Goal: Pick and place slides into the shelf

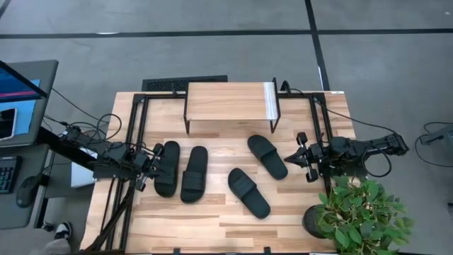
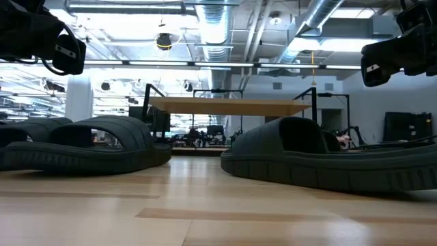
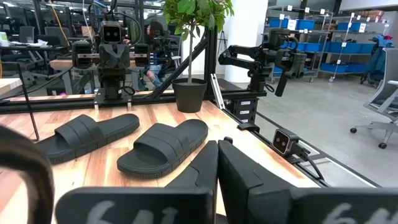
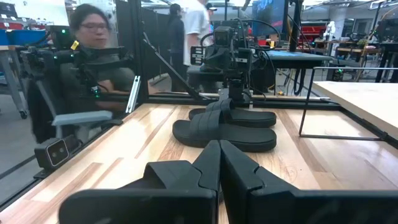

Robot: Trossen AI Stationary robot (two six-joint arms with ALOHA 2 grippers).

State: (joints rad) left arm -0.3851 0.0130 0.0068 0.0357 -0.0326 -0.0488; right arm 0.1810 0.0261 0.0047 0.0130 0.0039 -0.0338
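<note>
Overhead, the shelf is standing empty on the table; four slides are lying in front of it, two paired leftward, two rightward. Flanking them, the left gripper and right gripper are hovering closed, holding nothing.

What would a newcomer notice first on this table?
Four black slides lie scattered on the wooden table: two side by side near the left gripper, two angled toward the right gripper. Behind them, at the far edge, stands the small shelf, with nothing on its top. Both grippers are shut and hold nothing, and a potted plant fills the near right corner.
</note>
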